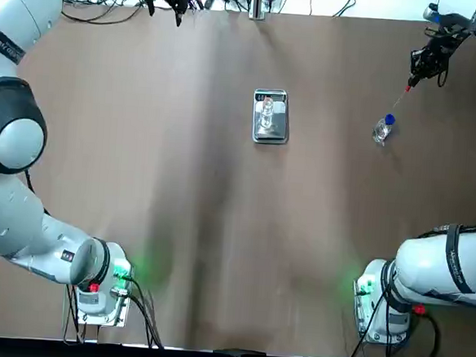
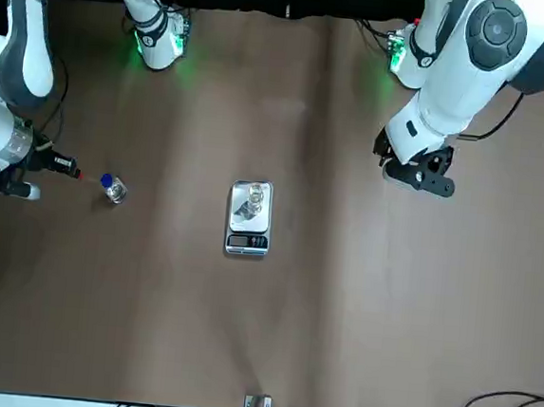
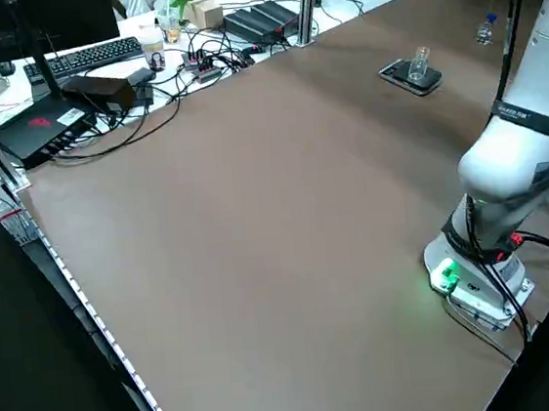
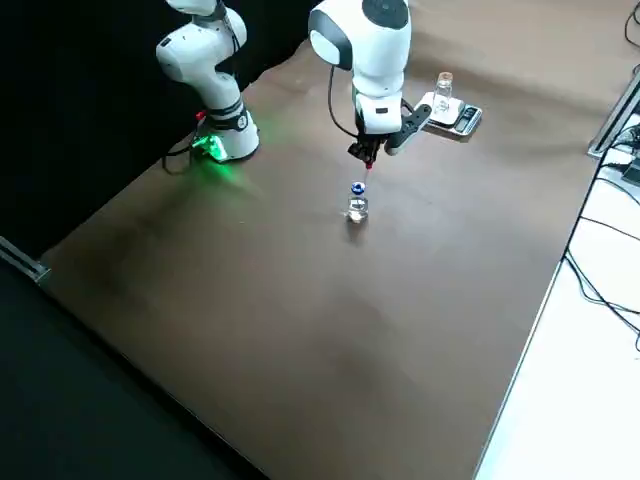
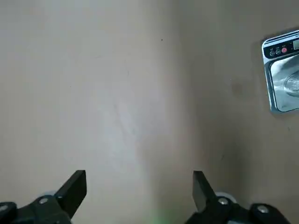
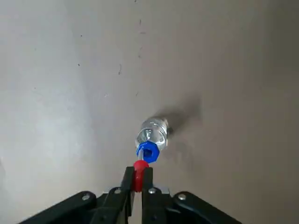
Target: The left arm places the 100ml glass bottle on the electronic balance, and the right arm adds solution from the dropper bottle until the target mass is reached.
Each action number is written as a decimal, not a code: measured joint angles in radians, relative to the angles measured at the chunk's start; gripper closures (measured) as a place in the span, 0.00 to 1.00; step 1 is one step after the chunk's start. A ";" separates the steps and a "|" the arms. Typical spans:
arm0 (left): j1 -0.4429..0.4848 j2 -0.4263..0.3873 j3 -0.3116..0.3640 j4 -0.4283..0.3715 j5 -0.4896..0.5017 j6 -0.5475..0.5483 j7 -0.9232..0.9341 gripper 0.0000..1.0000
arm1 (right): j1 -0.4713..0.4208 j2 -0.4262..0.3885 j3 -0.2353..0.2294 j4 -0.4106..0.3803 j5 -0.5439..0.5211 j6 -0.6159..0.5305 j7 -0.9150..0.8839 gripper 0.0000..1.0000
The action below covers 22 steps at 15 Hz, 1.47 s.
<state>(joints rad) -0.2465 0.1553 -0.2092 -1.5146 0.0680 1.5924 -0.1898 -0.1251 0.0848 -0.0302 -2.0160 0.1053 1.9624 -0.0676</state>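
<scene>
The right gripper [image 6: 135,183] is pinching the red rubber bulb [image 6: 138,167] between its two black fingers [image 6: 125,186], which are closing narrowly on it. In the right side view the bulb is sitting just above the blue collar [image 4: 358,187], apart from it, so the dropper appears partly lifted out of the dropper bottle [image 1: 382,130], with the thin glass tube still reaching down into the collar. The bottle, a small clear cylinder, is standing upright on the matte brown table [image 1: 178,223], at the robot's right and well apart from the electronic balance [image 1: 270,116].

The balance, a silver-grey rectangle with a shiny metal plate (dark display strip at the end away from the robot), is sitting near the table's middle. The 100ml glass bottle [image 2: 254,200], clear and uncapped, is standing upright on that plate.

The left gripper [image 5: 139,189] is hanging over bare table on the robot's left, its black fingers spread wide and gripping nothing.
</scene>
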 joint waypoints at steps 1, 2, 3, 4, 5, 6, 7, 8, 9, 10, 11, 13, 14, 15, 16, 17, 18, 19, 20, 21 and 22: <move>0.000 0.001 0.001 0.000 0.000 0.000 0.000 0.00 | 0.001 0.000 0.000 -0.001 0.000 0.000 0.000 0.89; 0.001 0.002 0.001 0.000 0.000 0.000 0.000 0.00 | 0.002 0.000 0.000 -0.003 0.000 0.000 0.000 0.89; 0.001 0.003 0.002 0.000 0.000 0.000 0.000 0.00 | 0.002 0.000 0.000 -0.006 0.000 0.000 0.000 0.89; 0.001 0.003 0.003 0.000 0.000 0.000 0.000 0.00 | 0.002 0.000 0.000 -0.010 0.000 0.000 0.000 0.89; 0.002 0.003 0.003 0.000 0.000 0.000 0.000 0.00 | 0.002 0.000 0.000 -0.014 0.000 0.000 0.000 0.89; 0.003 0.003 0.004 0.000 0.000 0.000 0.000 0.00 | 0.002 0.000 0.000 -0.017 0.000 0.000 0.000 0.89; 0.003 0.003 0.004 0.000 0.000 0.001 0.000 0.00 | 0.002 0.000 0.000 -0.019 0.000 0.000 0.000 0.89; 0.003 0.003 0.004 0.000 0.000 0.001 0.000 0.00 | 0.002 0.000 0.000 -0.022 0.000 0.000 0.000 0.89; 0.003 0.003 0.004 0.000 0.000 0.001 0.000 0.00 | 0.002 0.000 0.000 -0.024 0.000 -0.001 0.000 0.89; 0.003 0.003 0.004 0.000 0.000 0.001 0.001 0.00 | 0.002 0.000 -0.001 -0.026 0.000 -0.001 -0.001 0.89; 0.005 0.003 0.006 0.000 0.000 0.001 0.004 0.00 | 0.002 0.000 -0.001 -0.027 0.000 -0.001 -0.002 0.89; 0.009 0.003 0.006 0.001 0.000 0.003 0.007 0.00 | 0.002 0.000 -0.001 -0.028 0.000 -0.001 -0.003 0.89; 0.009 0.003 0.006 0.001 0.000 0.004 0.008 0.00 | 0.002 0.000 -0.002 -0.028 0.000 -0.001 -0.003 0.89; 0.009 0.003 0.006 0.001 0.000 0.004 0.008 0.00 | 0.002 0.000 -0.003 -0.029 0.000 -0.001 -0.003 0.89; 0.008 0.004 0.006 0.001 0.000 0.004 0.009 0.00 | 0.002 0.000 -0.003 -0.030 0.000 -0.001 -0.003 0.89; 0.007 0.004 0.006 0.001 0.000 0.004 0.009 0.00 | 0.002 0.000 -0.003 -0.032 0.000 -0.001 -0.003 0.89; 0.007 0.004 0.006 0.001 0.000 0.004 0.009 0.00 | 0.002 0.000 -0.003 -0.034 0.000 -0.001 -0.003 0.89; 0.007 0.004 0.006 0.001 0.000 0.004 0.009 0.00 | 0.002 0.000 -0.003 -0.037 0.000 -0.001 -0.004 0.89; 0.007 0.004 0.006 0.001 0.000 0.004 0.009 0.00 | 0.002 0.000 -0.003 -0.038 0.000 -0.001 -0.004 0.89; 0.007 0.004 0.006 0.001 0.000 0.004 0.009 0.00 | 0.002 0.000 -0.003 -0.040 0.000 -0.001 -0.004 0.89; 0.007 0.004 0.006 0.001 0.000 0.004 0.009 0.00 | 0.002 0.000 -0.003 -0.041 0.000 -0.001 -0.005 0.89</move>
<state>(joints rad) -0.2398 0.1598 -0.2036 -1.5139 0.0680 1.5968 -0.1811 -0.1234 0.0848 -0.0333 -2.0568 0.1053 1.9613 -0.0721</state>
